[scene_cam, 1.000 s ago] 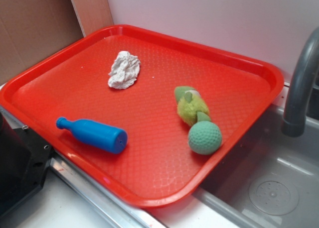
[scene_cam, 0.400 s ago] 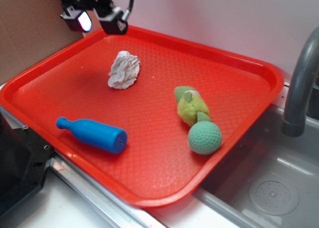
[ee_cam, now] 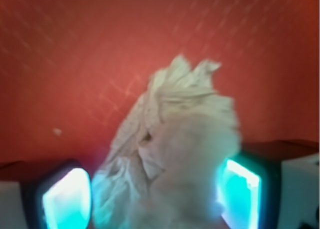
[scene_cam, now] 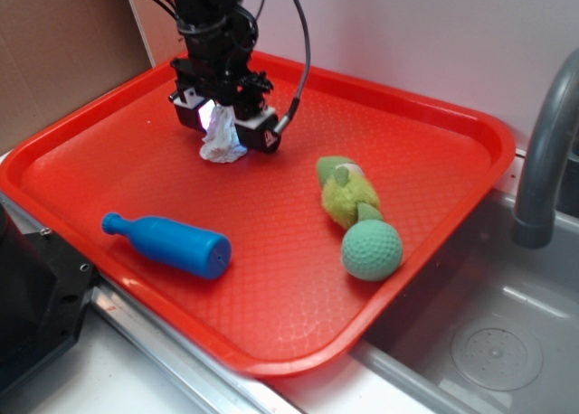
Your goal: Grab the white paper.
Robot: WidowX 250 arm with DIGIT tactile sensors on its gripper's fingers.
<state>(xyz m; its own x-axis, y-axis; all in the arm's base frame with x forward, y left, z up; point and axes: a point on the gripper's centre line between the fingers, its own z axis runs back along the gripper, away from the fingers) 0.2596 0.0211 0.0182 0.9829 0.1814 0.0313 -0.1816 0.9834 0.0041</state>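
A: Where's the crumpled white tissue-paper wad [scene_cam: 221, 139]?
B: Far-left part of the red plastic tray [scene_cam: 434, 174], between the pads of the black gripper [scene_cam: 223, 126], which came down to straddle it.
A: Jaws?
B: Either side of the wad, right pad [ee_cam: 239, 193] touching; open, not clenched.
A: Orientation?
B: Long axis runs roughly away from the wrist camera, pointed end forward.

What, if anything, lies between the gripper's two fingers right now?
The white paper sits between the fingers of the gripper; the wrist view shows it filling most of the gap above the red tray.
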